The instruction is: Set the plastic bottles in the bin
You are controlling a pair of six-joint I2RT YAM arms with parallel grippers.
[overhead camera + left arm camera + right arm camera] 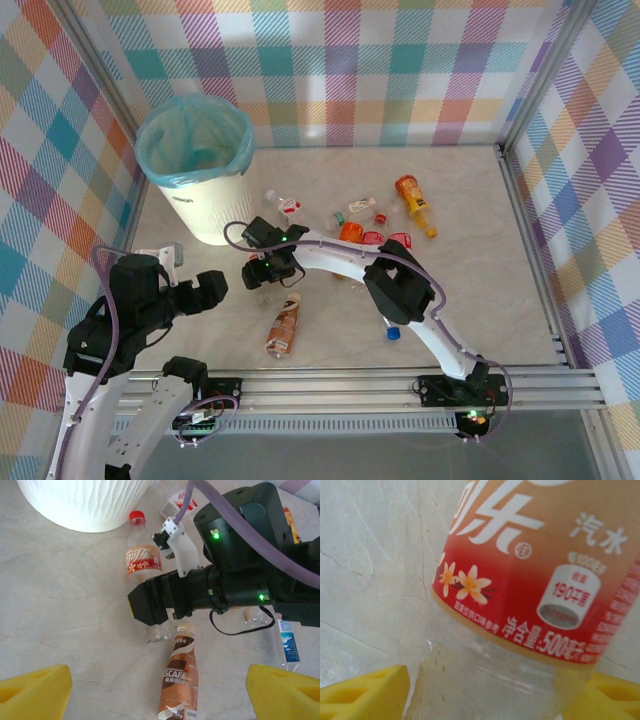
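Note:
My right gripper (262,276) is down on the table in front of the bin (150,165). It is closing on a clear bottle with a red cap and a peach-and-red label (142,560). In the right wrist view that bottle (520,580) lies between the yellow fingers (365,692), which stand on both sides of its clear lower body. My left gripper (160,695) is open, hovering to the left of a brown coffee bottle (181,680) that lies on the table and touching nothing. More bottles (365,225) lie scattered behind, among them an orange one (412,195).
The white bin wall (85,502) stands close behind the red-capped bottle. A clear bottle with a blue label (289,642) lies under the right arm (400,285). Checked walls close the table on three sides, and a metal rail (350,380) runs along the near edge.

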